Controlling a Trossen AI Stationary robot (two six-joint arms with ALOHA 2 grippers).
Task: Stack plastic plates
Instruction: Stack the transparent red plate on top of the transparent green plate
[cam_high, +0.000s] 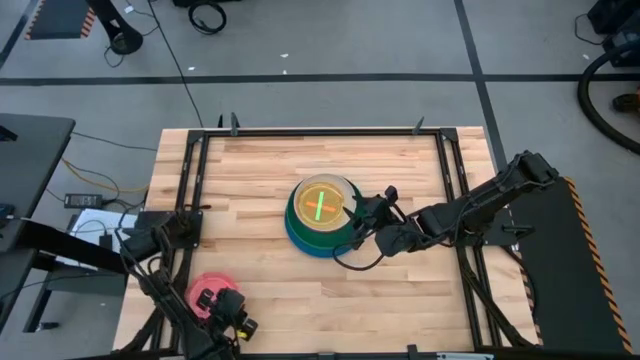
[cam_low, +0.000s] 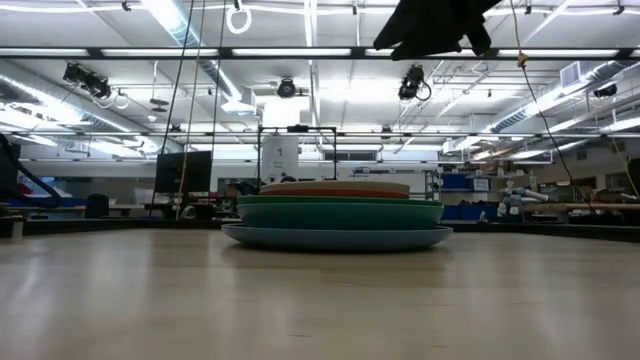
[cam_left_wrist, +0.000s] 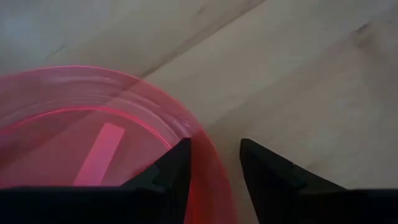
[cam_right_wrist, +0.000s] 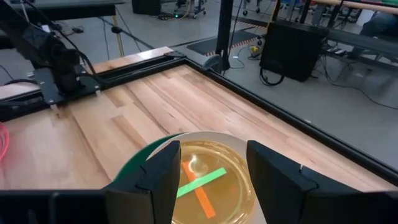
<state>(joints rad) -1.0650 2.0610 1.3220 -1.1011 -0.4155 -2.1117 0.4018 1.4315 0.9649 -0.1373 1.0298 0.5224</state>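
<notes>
Left gripper (cam_left_wrist: 214, 165) straddles the pink plate's (cam_high: 205, 293) rim at the table's (cam_high: 250, 170) near-left corner, fingers spread, not yet clamped. Right gripper (cam_high: 358, 213) hovers released beside the centre stack (cam_high: 320, 215), translucent orange plate (cam_right_wrist: 208, 180) on top.

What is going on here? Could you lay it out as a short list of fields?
Stack: plates piled mid-table, blue plate lowest, green plate above it, translucent orange plate on top
Loose plate: pink plate near the table's front left corner
Left gripper: fingers open, straddling the pink plate's rim
Right gripper: open, just right of the stack, holding nothing
Table: light wood, dark frame
</notes>
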